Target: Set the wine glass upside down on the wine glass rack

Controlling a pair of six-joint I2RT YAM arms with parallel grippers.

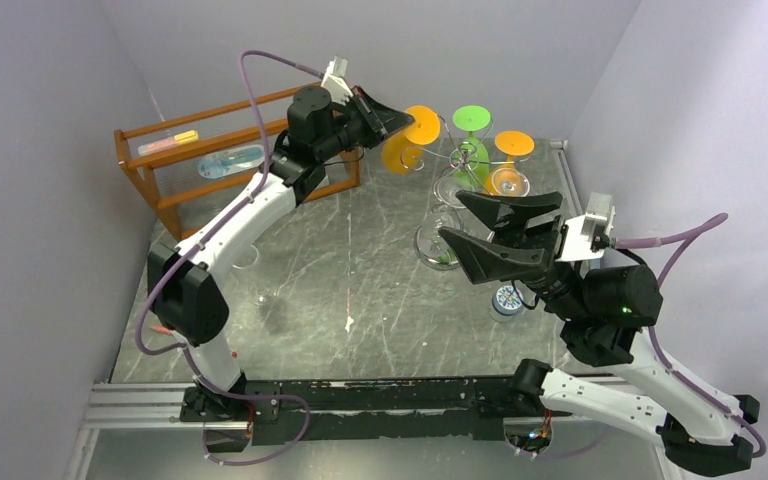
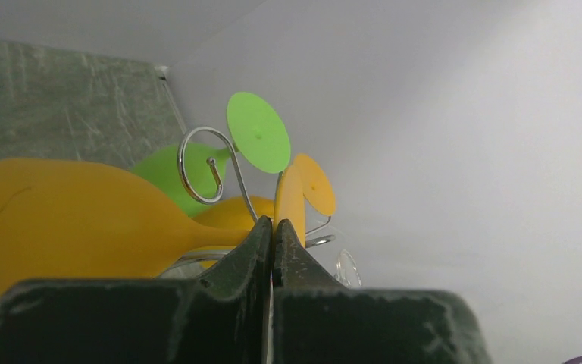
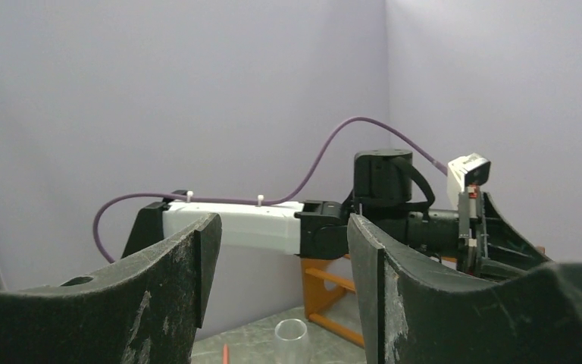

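Pinching the flat round foot of the matte orange wine glass (image 1: 402, 150), the left gripper (image 1: 392, 121) holds it upside down just beside the curled chrome wire rack (image 2: 181, 168), while the right gripper (image 1: 452, 216) hangs with jaws apart

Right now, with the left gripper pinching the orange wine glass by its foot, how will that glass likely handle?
The orange wine glass looks opaque and matte, probably plastic: likely light, hardly fragile. The left gripper is shut on only the thin foot edge, so the glass may pivot or slip. Hung on the thin-wired wine glass rack, it could swing.
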